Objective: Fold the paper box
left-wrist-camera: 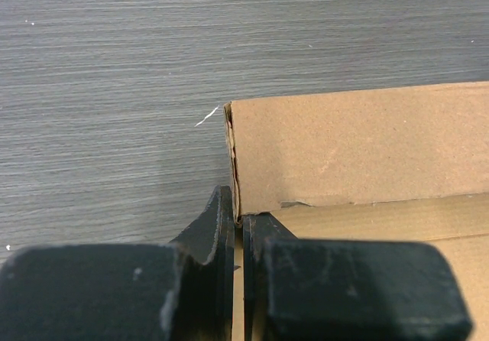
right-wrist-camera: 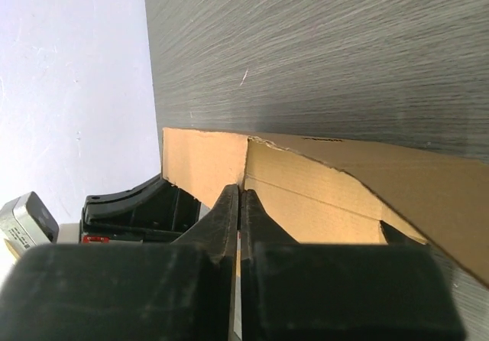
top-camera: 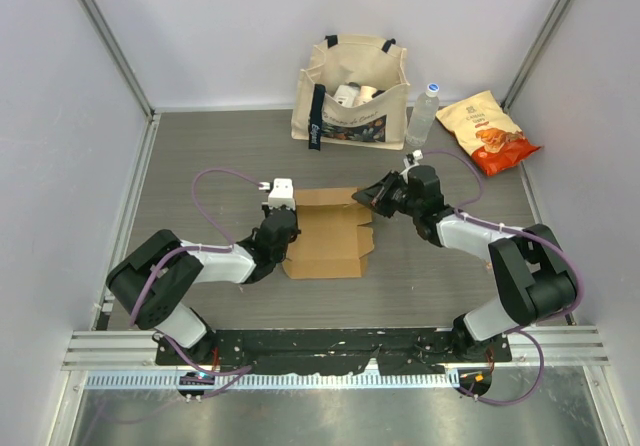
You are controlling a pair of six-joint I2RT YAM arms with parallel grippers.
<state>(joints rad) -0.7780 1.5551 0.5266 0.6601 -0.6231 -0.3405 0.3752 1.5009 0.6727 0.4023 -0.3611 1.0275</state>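
At the paper box, only the left jaw tight on its edge, contact mostly hidden.

Bright, even overhead light leaves only faint, soft shadows on the desk. Up close, the left claw and right claw look dark and blurred, while the desk grain is sharp.

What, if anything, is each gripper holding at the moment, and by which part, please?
Only the left gripper holds the paper box: it pinches its left edge, the right gripper holds nothing, near its far right corner.
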